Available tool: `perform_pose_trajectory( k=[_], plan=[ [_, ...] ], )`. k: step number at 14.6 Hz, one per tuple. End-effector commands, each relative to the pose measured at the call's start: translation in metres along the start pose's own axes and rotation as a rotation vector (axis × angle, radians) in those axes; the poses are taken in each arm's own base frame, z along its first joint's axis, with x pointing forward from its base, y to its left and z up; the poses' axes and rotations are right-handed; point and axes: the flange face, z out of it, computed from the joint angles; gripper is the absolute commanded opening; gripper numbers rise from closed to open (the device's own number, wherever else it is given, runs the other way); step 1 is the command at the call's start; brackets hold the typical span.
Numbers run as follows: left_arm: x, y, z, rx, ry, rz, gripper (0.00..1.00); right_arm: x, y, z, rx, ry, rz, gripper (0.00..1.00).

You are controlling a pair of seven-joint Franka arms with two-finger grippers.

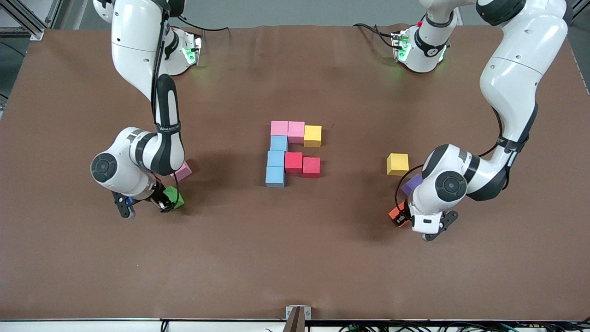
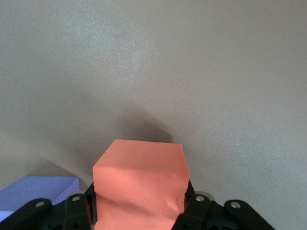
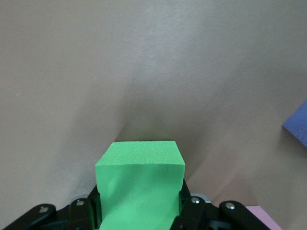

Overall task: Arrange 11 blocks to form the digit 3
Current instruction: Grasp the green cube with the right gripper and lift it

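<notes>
right gripper (image 3: 139,211) clamps the green block (image 3: 140,184) at eight o'clock of the half-built figure (image 1: 293,153); left gripper (image 2: 139,211) pinches the orange block (image 2: 139,189) at four o'clock. likely light, slightly squashy foam; hold flat sides.

even overhead light — soft shadows

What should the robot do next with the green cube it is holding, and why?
Probably lift it. The right gripper is shut on the green cube, which sits low at the right arm's end of the table. The digit 3 in the middle lacks its bar nearest the front camera. The left gripper holds the orange cube.
</notes>
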Motion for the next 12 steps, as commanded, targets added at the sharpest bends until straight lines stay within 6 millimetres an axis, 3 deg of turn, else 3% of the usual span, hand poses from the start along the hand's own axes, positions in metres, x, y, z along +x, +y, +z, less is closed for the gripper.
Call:
perform_pose_trajectory(
  k=[1,8,12],
  plan=[
    [0.003,0.000,-0.002,0.006,0.005,0.014,0.44,-0.025,-0.021,-0.015,0.029,-0.032,-0.097,0.01],
    [0.004,-0.002,-0.002,0.006,0.004,0.010,0.44,-0.101,-0.092,-0.071,0.072,-0.095,-0.439,0.00],
    [0.004,-0.002,-0.002,0.006,0.004,0.008,0.44,-0.138,-0.114,-0.089,0.059,-0.021,-0.759,0.00]
  ],
)
